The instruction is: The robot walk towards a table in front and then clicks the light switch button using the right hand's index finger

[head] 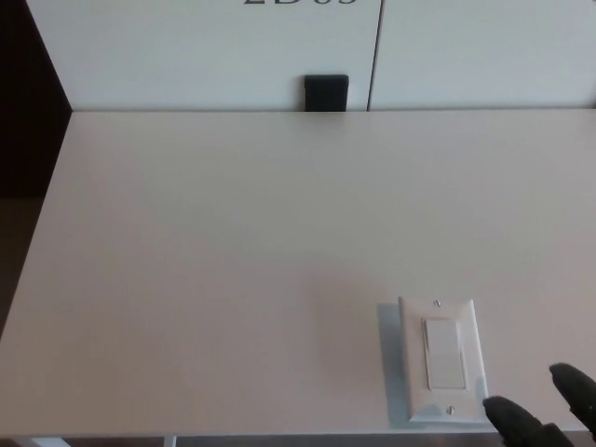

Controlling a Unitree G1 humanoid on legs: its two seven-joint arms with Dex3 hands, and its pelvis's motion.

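A white light switch plate (441,358) with a wide rocker button lies flat on the white table (233,242), near its front edge at the right. Only the black fingertips (515,417) of my right hand (549,414) show, at the bottom right corner, spread apart and holding nothing. They sit just right of and below the plate's lower corner, off the button. My left hand does not show.
White wall panels (205,47) stand behind the table, with a small black block (326,92) at the far edge. A dark gap (23,112) lies past the table's left edge.
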